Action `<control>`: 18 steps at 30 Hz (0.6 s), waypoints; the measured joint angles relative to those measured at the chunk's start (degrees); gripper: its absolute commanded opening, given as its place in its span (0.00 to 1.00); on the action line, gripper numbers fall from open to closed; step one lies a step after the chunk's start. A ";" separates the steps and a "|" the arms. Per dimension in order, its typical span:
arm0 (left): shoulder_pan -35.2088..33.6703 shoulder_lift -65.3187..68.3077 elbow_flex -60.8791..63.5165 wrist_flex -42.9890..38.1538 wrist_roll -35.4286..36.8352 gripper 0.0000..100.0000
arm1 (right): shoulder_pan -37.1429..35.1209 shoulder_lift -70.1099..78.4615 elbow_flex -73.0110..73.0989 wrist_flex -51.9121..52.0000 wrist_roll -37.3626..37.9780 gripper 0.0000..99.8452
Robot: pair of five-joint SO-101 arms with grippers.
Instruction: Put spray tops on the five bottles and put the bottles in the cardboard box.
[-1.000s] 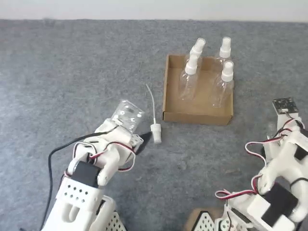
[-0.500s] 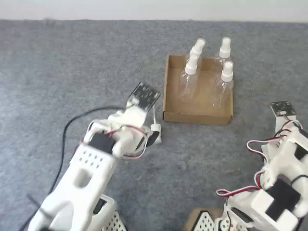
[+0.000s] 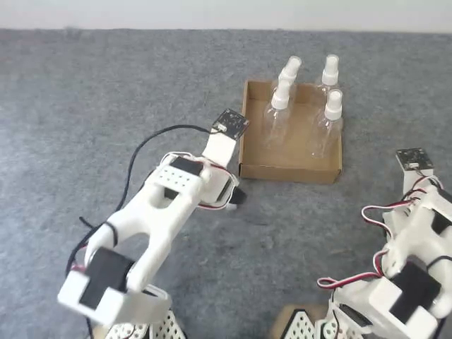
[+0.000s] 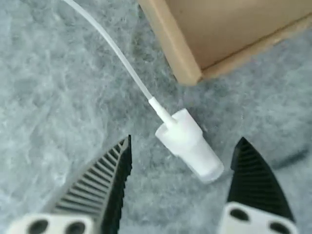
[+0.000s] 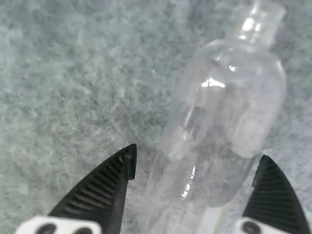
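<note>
Your left gripper [image 4: 185,142] is hovering with its jaws spread wide, straddling the loose spray top [image 4: 190,146] without touching it. The top is lying on the grey carpet [image 3: 106,106] just beside the near corner of the cardboard box [image 3: 286,171]. That box is holding four capped bottles [image 3: 279,116], all standing. Your right gripper [image 5: 197,156] is also gaping open, its jaws flanking the fifth bottle [image 5: 229,112], which is lying uncapped on the carpet.

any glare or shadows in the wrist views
Right wrist view: white glints on the clear bottle, at its neck and shoulder; left wrist view: no glare on the matte spray top, just faint shade beside it on the carpet.
</note>
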 measured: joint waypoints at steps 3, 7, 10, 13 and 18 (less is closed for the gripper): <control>-1.14 2.29 -0.62 0.00 0.00 0.28 | 0.00 0.00 0.00 0.00 0.00 0.33; -5.98 2.64 -0.79 0.00 -1.41 0.26 | 0.00 0.00 0.00 0.00 1.93 0.33; -10.73 2.64 -0.79 0.00 -4.13 0.25 | 0.00 0.00 0.62 0.00 4.75 0.33; -15.30 2.64 -1.05 0.18 -6.77 0.25 | 0.00 0.00 2.55 -0.44 6.68 0.33; -22.07 2.64 -1.23 1.41 -11.69 0.25 | -0.09 -0.09 2.73 -0.44 8.09 0.33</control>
